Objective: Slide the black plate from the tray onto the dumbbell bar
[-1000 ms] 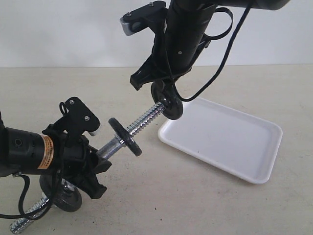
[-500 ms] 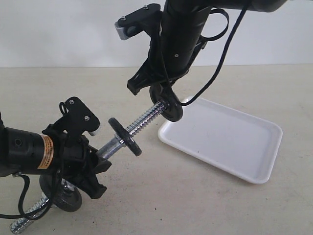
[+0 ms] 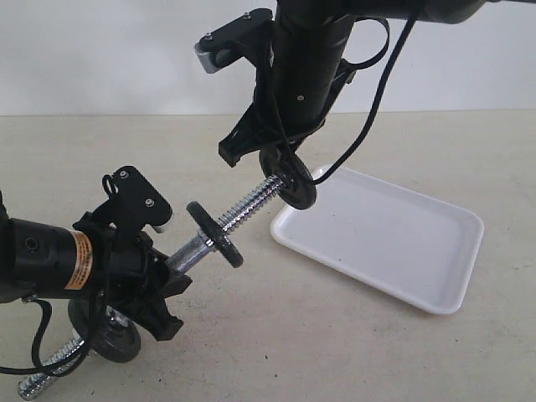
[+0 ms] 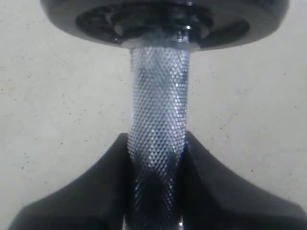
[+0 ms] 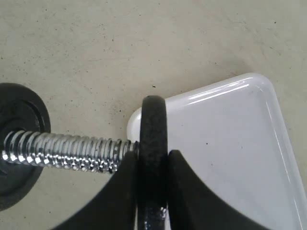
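The plate (image 5: 153, 125) is held on edge between the fingers (image 5: 120, 196) of the right gripper (image 5: 152, 165), which are clamped on its rim, one finger against each face. The plate is lifted clear of the tray (image 3: 394, 243). A rounded corner of the tray is seen just behind those fingers in the right wrist view, and the rest of it lies on the table (image 3: 335, 352) beyond them. The threaded end of the bar (image 3: 251, 201) is met by the plate's face just past the right fingertips, at about the plate's middle. Whether the tip has entered the hole cannot be told. The bar is held tilted, and its knurled middle is gripped by the left gripper (image 4: 156, 158), whose fingers (image 4: 96, 191) are closed against it on both sides. A disc (image 3: 213, 234) is carried on the bar between the two pairs of fingers. It is set close in front of the left fingers and well apart from the right ones, with bare thread left between it and the plate. Behind the left fingers the bar slopes down toward the table, and a lower disc (image 3: 113, 339) is seen on it there, partly hidden by the gripper. The far threaded end is seen beyond that disc, near the table.
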Available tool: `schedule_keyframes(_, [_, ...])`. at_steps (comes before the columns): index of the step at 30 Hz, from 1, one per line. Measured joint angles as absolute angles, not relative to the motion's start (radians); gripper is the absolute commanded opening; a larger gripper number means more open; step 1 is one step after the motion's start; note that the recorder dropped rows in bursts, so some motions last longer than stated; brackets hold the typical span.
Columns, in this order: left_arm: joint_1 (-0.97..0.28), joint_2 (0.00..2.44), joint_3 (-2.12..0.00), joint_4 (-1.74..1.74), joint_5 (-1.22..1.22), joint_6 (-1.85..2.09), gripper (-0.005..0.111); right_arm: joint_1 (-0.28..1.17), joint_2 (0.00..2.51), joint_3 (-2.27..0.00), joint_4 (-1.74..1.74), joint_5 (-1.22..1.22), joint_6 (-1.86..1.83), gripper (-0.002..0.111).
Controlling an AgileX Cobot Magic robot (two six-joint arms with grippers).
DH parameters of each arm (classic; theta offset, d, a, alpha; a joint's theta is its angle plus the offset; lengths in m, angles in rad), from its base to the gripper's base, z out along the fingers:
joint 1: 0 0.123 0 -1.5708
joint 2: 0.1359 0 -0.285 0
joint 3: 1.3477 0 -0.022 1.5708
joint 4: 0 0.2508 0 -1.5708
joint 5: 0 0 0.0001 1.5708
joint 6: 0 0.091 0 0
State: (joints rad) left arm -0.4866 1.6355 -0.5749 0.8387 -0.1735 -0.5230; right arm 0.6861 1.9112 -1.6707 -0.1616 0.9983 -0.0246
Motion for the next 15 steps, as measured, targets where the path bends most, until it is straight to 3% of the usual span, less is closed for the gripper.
schedule_keyframes(15, [-0.487,1.635,-0.575,0.839,-0.173,-0.523,0.004,0.686,1.911,-1.671,-0.171,1.009,-0.011,0.000])
